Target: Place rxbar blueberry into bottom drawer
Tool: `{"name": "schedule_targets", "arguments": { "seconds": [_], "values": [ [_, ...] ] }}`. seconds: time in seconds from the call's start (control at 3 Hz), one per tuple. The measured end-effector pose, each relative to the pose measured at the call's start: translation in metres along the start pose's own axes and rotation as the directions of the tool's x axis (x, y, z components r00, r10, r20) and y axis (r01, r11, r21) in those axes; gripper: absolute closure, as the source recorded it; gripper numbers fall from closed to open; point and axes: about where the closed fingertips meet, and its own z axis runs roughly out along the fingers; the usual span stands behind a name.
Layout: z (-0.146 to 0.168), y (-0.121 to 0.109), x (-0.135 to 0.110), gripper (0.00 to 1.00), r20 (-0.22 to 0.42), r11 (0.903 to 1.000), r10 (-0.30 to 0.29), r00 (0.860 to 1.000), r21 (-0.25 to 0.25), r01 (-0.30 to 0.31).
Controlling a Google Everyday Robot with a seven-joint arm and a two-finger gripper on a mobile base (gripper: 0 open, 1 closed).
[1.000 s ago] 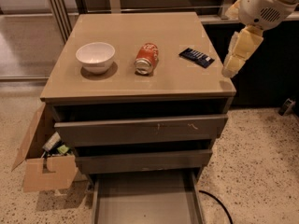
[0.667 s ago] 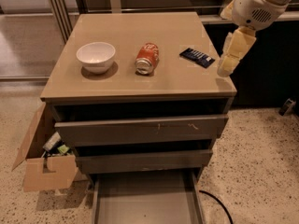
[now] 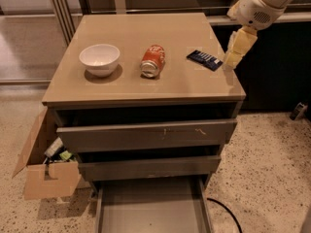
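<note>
We see the bar [image 3: 204,59] lying flat on the cabinet top [image 3: 146,30], right of centre in the frame and near the top's right edge. It is set at a slant, with its long axis running from upper left to lower right. The can [image 3: 152,60] lies on its side well to its left, and the bowl [image 3: 99,58] stands further left again.

The gripper [image 3: 236,52] hangs in the upper right of the frame, just beside the bar's right end and tilted down toward it. We cannot tell whether it is open or closed, or whether it touches the wrapper. It holds nothing.

We judge the bar light, thin and slightly yielding, with a slick foil wrapper that could slide on the smooth top if nudged. Since it lies so low, we would come straight down and pinch across the narrow width at mid-length, pressing only gently. A grip at one end might let it swing or slip out.

The drawer [image 3: 150,212] stands pulled out at the bottom centre of the frame, its grey floor bare.
</note>
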Motion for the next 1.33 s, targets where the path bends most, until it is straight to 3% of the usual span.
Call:
{"name": "schedule_targets", "arguments": {
  "seconds": [0.67, 1.33],
  "values": [
    [0.040, -0.042, 0.026, 0.00, -0.014, 0.9990, 0.044, 0.999, -0.003, -0.044],
    [0.079, -0.066, 0.028, 0.00, 0.014, 0.9967, 0.068, 0.998, -0.045, -0.067]
  ]
}}
